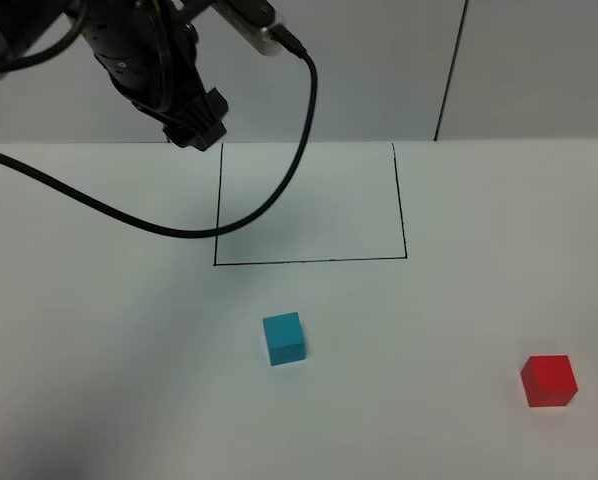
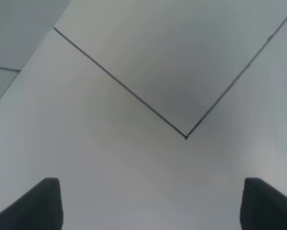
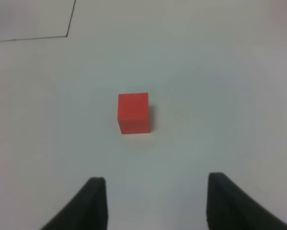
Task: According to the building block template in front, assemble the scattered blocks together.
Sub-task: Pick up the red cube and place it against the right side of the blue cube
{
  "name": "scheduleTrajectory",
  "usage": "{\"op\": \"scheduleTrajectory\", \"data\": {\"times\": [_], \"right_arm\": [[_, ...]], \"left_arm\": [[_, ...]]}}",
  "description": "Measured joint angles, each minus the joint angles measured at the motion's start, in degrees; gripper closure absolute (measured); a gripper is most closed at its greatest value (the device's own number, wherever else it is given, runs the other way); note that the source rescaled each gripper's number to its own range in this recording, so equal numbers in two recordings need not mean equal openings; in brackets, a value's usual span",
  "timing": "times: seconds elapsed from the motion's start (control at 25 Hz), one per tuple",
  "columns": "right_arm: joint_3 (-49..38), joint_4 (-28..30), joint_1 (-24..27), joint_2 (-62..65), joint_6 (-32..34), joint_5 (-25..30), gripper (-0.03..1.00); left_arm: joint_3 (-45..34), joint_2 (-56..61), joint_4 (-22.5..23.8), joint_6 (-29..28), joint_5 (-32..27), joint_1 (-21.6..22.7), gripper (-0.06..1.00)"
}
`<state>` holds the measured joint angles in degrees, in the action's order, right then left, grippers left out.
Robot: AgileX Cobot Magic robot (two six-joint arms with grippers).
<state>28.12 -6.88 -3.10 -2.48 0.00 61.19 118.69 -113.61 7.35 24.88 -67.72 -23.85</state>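
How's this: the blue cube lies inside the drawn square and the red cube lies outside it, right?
Not quite. The blue cube also lies outside the drawn square, on the bare table on the camera's side of its near line. The exterior high view shows this. The red cube lies outside it, as you said.

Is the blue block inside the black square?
No, the blue block sits on the bare white table, outside the black square and apart from its near line.
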Motion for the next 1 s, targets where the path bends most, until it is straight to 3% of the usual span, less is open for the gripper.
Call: {"op": "scheduleTrajectory", "data": {"times": [0.28,0.72,1.0], "right_arm": [[0.0,0.0,0.0,0.0,0.0,0.0,0.9],[0.0,0.0,0.0,0.0,0.0,0.0,0.9],[0.0,0.0,0.0,0.0,0.0,0.0,0.9]], "left_arm": [[-3.0,5.4,0.5,-0.7,0.1,5.2,-0.06],[-20.1,19.9,1.4,-2.4,0.1,16.4,-0.06],[-29.1,34.4,1.4,-5.0,0.1,20.7,-0.06]]}}
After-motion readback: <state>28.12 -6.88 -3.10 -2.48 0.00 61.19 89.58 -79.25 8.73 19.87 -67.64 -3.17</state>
